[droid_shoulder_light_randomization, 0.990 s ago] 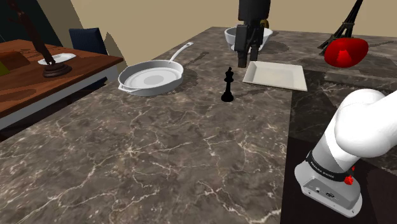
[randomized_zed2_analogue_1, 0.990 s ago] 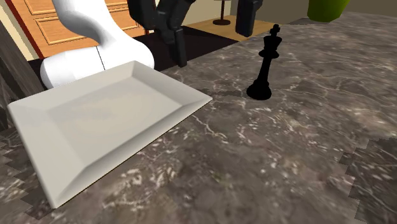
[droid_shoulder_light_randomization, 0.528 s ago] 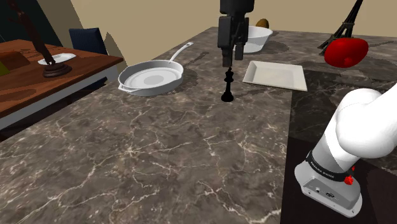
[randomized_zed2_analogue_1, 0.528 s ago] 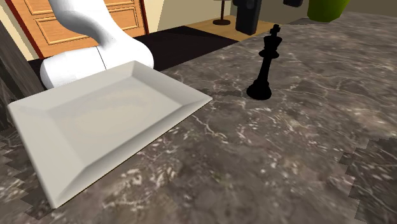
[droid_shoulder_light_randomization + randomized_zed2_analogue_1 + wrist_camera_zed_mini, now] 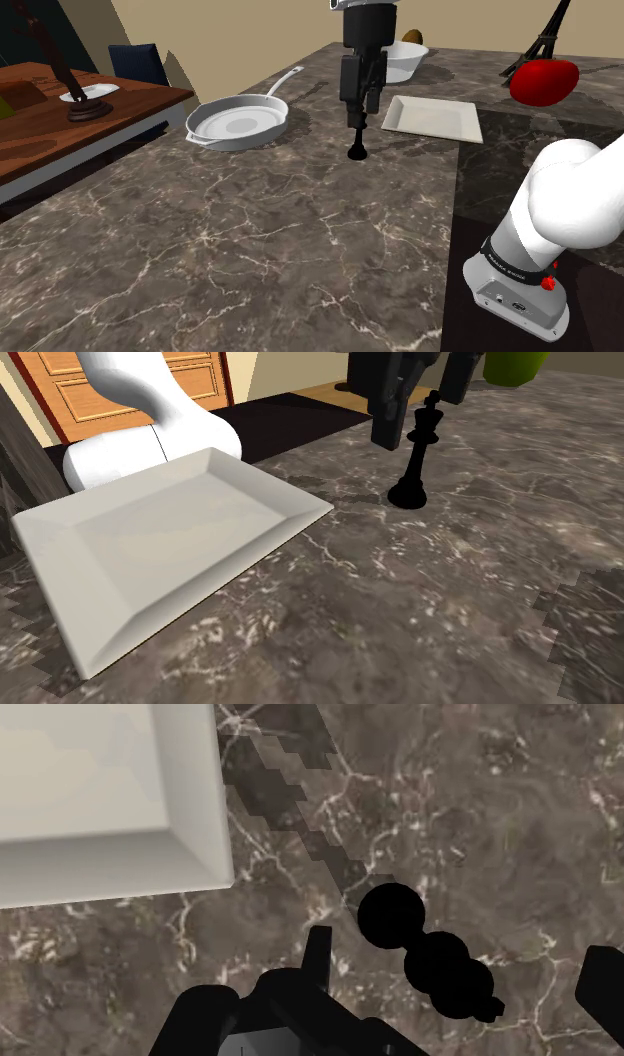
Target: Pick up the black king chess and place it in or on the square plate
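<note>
1. Nearest the shoulder camera: arm (image 5: 575, 195) at lower right, then a wide bare stretch of marble counter (image 5: 250, 250), nothing there to dodge
2. Chess king (image 5: 416, 464) stands upright mid-counter with its long axis vertical; in the shoulder view its base shows just below the gripper
3. Gripper (image 5: 358, 120) points straight down over it, jaws wide open and holding nothing. The king's head sits between the fingers (image 5: 385, 422) with a gap on each side, low and right of centre in the wrist view
4. My read: lined up for the grasp, not yet closed. The piece is slim and tall, so a finger landing first could tip it
5. Plate (image 5: 432, 118) lies flat to the shoulder view's right of the king, near but apart, with bare counter between. Looks like a short lift and sideways carry, with a low sloped rim to clear
6. Frying pan (image 5: 240, 122) is on the king's other side, well apart. Bowl (image 5: 405, 62) sits beyond the plate and a red object (image 5: 543, 80) further right; none seem to be on the path
</note>
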Controlling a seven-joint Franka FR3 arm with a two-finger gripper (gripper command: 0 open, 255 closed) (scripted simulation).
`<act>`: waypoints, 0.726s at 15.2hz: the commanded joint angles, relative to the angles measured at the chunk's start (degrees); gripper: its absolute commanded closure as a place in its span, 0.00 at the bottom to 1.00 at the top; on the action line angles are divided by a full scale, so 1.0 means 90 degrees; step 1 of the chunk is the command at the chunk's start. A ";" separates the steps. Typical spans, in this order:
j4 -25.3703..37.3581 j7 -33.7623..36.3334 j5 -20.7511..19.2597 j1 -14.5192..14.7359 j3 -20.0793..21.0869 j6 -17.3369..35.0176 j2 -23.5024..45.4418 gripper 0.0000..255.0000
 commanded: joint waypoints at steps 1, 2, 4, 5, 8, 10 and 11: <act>-0.0040 -0.0004 0.0005 0.0003 0.0004 0.0029 -0.0013 0.00; -0.0040 -0.0004 0.0005 0.0003 0.0004 0.0029 -0.0013 0.00; -0.0040 -0.0004 0.0005 0.0002 0.0004 0.0029 -0.0013 0.00; -0.0040 -0.0004 0.0005 0.0002 0.0004 0.0029 -0.0013 0.00; -0.0039 -0.0004 0.0005 0.0003 0.0004 0.0028 -0.0013 1.00; -0.0039 -0.0004 0.0005 0.0003 0.0004 0.0028 -0.0013 1.00; -0.0039 -0.0004 0.0005 0.0002 0.0004 0.0027 -0.0013 1.00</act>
